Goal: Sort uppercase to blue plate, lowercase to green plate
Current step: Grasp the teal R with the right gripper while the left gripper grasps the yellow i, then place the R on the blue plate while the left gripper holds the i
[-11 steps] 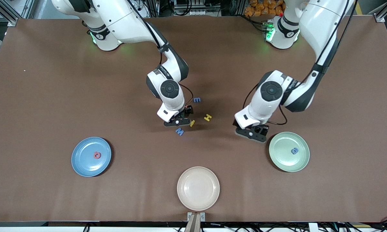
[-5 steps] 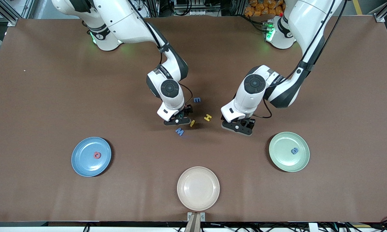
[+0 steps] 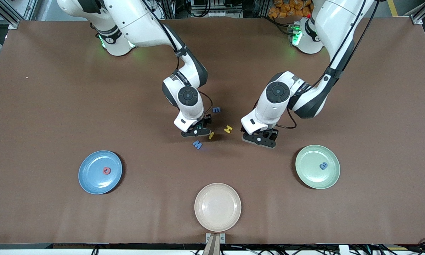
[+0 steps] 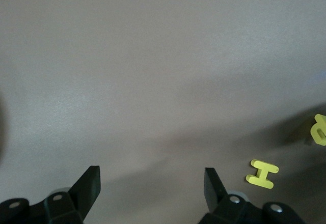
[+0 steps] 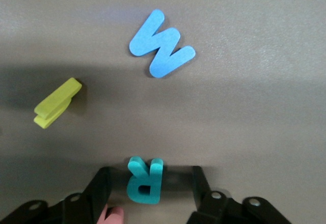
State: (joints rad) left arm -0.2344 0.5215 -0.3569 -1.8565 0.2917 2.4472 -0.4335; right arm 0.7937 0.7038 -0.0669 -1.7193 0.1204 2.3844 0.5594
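My right gripper (image 3: 195, 131) (image 5: 150, 175) is down at the table with the teal uppercase R (image 5: 145, 180) between its fingers, a gap showing on each side. The blue M (image 3: 197, 144) (image 5: 162, 45) and a small yellow lowercase piece (image 3: 211, 135) (image 5: 57, 103) lie just past it. My left gripper (image 3: 261, 140) (image 4: 153, 183) hangs open over bare table beside the yellow H (image 3: 228, 129) (image 4: 262, 174). The blue plate (image 3: 92, 179) holds the red Q (image 3: 107, 170). A blue a (image 3: 323, 165) lies in the green plate (image 3: 310, 175).
A small blue m (image 3: 216, 109) lies farther from the front camera than the H. A pink-red piece (image 5: 111, 216) shows by one right finger. A beige plate (image 3: 217, 219) sits at the table's front edge.
My left arm has swung from beside the green plate toward the H. The right gripper's fingers have drawn in around the R.
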